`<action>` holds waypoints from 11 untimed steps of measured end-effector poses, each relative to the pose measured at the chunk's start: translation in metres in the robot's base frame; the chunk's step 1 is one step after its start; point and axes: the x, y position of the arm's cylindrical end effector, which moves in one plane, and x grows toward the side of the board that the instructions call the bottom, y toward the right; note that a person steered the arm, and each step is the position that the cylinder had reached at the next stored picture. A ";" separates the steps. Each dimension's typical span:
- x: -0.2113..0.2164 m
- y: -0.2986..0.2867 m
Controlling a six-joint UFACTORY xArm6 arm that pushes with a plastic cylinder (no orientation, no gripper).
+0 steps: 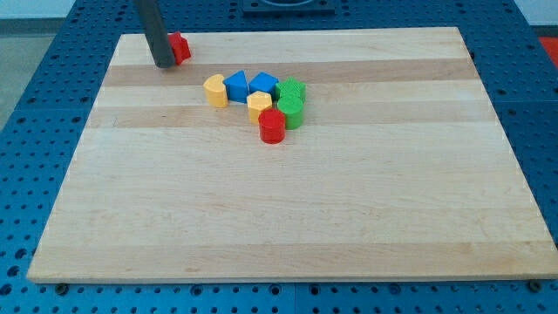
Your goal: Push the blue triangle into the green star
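Well apart: my tip (pixel 163 64) top-left, blue triangle (pixel 235 86) one block away from green star (pixel 292 91), nothing held.

Pale, striped-grain wooden board (pixel 288 218) on a blue perforated table (pixel 35 105). A dark grey rod ends at my tip (pixel 163 64), beside a red block (pixel 180 47). Clustered blocks: one yellow (pixel 215 90), blue triangle (pixel 236 86), second blue block (pixel 263 85), yellow (pixel 259 105), red cylinder (pixel 272 126), two green blocks (pixel 292 90) (pixel 292 111) (shapes unclear).
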 end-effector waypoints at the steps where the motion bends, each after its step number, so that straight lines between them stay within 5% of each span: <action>1: 0.013 0.016; 3: 0.026 0.090; 6: 0.115 0.137; 9: 0.105 0.182; 11: 0.059 0.180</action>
